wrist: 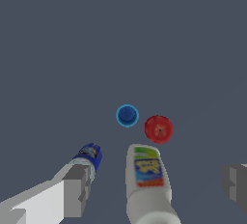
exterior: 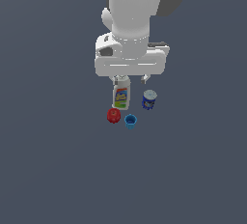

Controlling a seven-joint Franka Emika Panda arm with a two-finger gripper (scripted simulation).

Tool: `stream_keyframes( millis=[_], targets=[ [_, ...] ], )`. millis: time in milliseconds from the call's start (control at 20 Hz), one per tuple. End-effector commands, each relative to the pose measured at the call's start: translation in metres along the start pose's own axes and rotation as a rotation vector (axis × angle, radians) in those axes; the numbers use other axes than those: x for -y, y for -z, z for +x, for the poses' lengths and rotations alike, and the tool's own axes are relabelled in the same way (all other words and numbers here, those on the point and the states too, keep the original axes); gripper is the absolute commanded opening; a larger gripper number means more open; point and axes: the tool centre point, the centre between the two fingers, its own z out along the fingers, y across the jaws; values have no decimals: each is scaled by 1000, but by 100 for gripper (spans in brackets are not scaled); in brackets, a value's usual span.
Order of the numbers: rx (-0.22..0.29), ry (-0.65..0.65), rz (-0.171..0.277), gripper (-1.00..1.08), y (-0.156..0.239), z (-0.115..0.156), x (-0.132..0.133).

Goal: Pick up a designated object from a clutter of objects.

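A: What lies nearest the wrist camera?

B: The grey blocky gripper (wrist: 157,184), fingers spread wide, holding nothing. The tall white plastic bottle with a colourful label (wrist: 147,179) stands between them; the short dark-blue cylindrical can with a pale top (wrist: 89,156) sits just beside one finger (wrist: 77,189).

A: And farther on?

B: A glossy red round fruit (wrist: 158,129) and a small light-blue open cup (wrist: 127,116). Only the exterior view shows the smooth white arm (exterior: 132,20) above the flat grey floor (exterior: 48,170)
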Motion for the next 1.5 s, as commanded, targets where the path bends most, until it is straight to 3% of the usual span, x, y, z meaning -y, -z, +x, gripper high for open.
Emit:
stream_keyframes(
  millis=[0,550,1000,1450],
  targets=[
    [0,0,0,100,0,0,0],
    [-25,-42,-7,100,10,4,-36],
    [-23,20,-10,100,-10,1,-19],
    [-20,208,-20,100,-68,-19,27]
  ],
)
